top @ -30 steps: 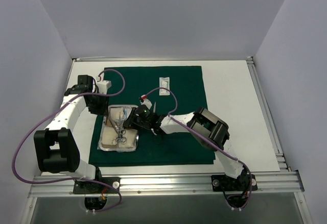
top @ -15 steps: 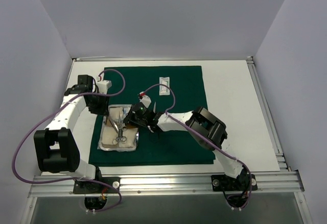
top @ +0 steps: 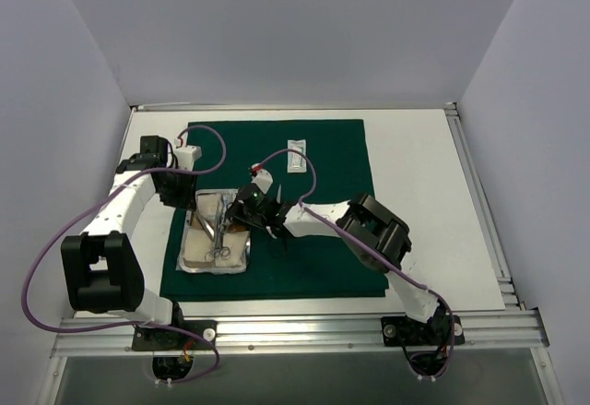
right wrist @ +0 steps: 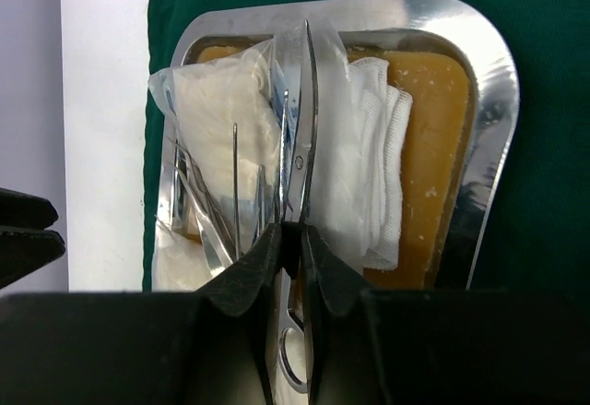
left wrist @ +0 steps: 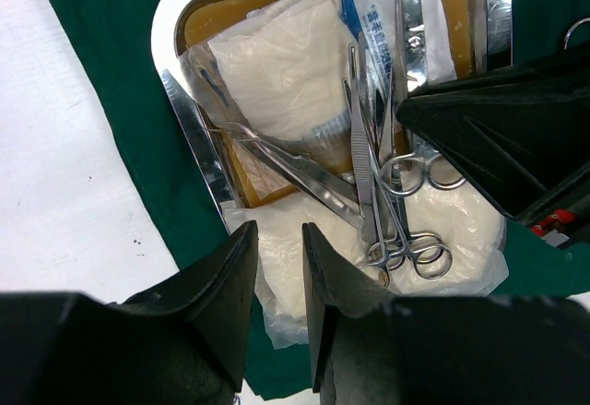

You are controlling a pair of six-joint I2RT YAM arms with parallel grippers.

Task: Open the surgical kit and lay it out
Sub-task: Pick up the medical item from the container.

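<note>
The dark green drape (top: 323, 248) lies spread flat on the table. The steel tray (right wrist: 489, 73) with its tan liner (right wrist: 433, 110) sits on the drape's left part. White gauze packets (right wrist: 221, 119), forceps (left wrist: 406, 239) and tweezers (left wrist: 295, 170) lie in the tray. My right gripper (right wrist: 289, 239) is over the tray, shut on the steel scissors (right wrist: 308, 101), whose blades point away from it. It also shows in the top view (top: 241, 211). My left gripper (left wrist: 279, 239) hovers at the tray's far left corner, jaws slightly apart and empty.
One small white packet (top: 296, 154) lies on the drape's far edge. Bare white table (top: 415, 174) lies right of the drape. The enclosure's walls stand close on the left, right and back. Both arms' purple cables loop above the tray.
My right gripper has shifted only slightly over the tray. The left arm has barely moved.
</note>
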